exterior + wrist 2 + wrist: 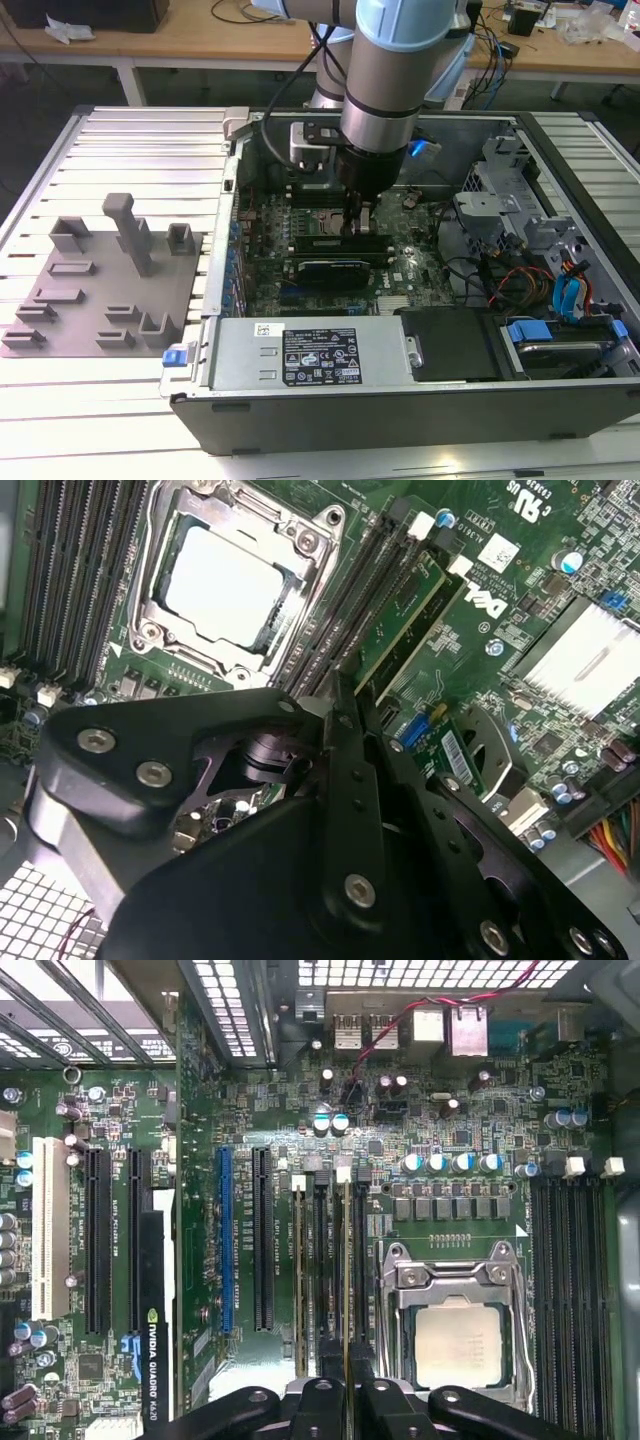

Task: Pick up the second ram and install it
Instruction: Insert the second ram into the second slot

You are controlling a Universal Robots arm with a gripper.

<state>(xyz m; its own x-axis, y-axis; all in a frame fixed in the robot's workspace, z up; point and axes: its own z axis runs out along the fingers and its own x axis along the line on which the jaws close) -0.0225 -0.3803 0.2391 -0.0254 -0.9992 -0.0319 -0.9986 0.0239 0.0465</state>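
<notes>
1. Black gripper (345, 1385) links sat closest to both wrist cameras; its fingers were pinched nearly together on the thin top edge of the ram (347, 1280), which ran as a narrow line from between the tips up along the slot bank.
2. Ram stood on edge in a memory slot just beside the CPU socket (455, 1335), its length in line with the slot, probably so that it could be pressed straight down.
3. Gripping it by the top edge left the contact edge free to meet the slot; whether it was fully seated I could not tell.
4. In the second wrist view another module (400, 615) already stood in a neighbouring slot of the same bank, parallel to the held one.
5. In the exterior view the arm (385, 95) hung vertically over the motherboard (300, 290) inside the open case (400, 410), the gripper low among the slots near the case's rear wall, likely to keep the push square.
6. Grey fixture plate (100, 290) lay outside the case at the exterior view's left, with no green stick on it.
</notes>
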